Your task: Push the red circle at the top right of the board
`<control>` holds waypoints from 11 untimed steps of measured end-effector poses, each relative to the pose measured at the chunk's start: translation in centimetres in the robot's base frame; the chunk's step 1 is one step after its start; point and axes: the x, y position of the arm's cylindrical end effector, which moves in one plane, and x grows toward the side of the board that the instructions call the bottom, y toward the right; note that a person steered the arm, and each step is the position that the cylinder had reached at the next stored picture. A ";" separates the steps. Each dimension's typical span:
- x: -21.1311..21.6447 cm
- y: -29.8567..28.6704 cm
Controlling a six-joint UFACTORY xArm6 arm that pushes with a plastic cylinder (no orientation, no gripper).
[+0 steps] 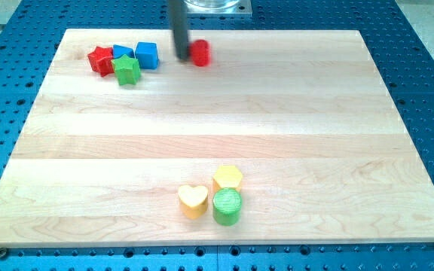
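The red circle [200,52] lies near the view's top edge of the wooden board [217,143], slightly left of centre. My tip [182,56] stands just to the left of the red circle, touching or almost touching its left side. The dark rod rises straight up from there out of the view's top.
A red star [100,59], a green star [127,70], a blue cube [147,55] and another blue block [122,51] cluster at the top left. A yellow heart [193,200], a yellow hexagon [227,178] and a green circle [227,205] sit together at the bottom centre.
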 end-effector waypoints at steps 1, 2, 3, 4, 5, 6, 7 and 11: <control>0.7 -1.7; 2.9 -0.7; 2.6 9.4; 1.7 16.9; 3.0 9.3; 0.7 7.9; -0.6 16.7; -1.2 15.1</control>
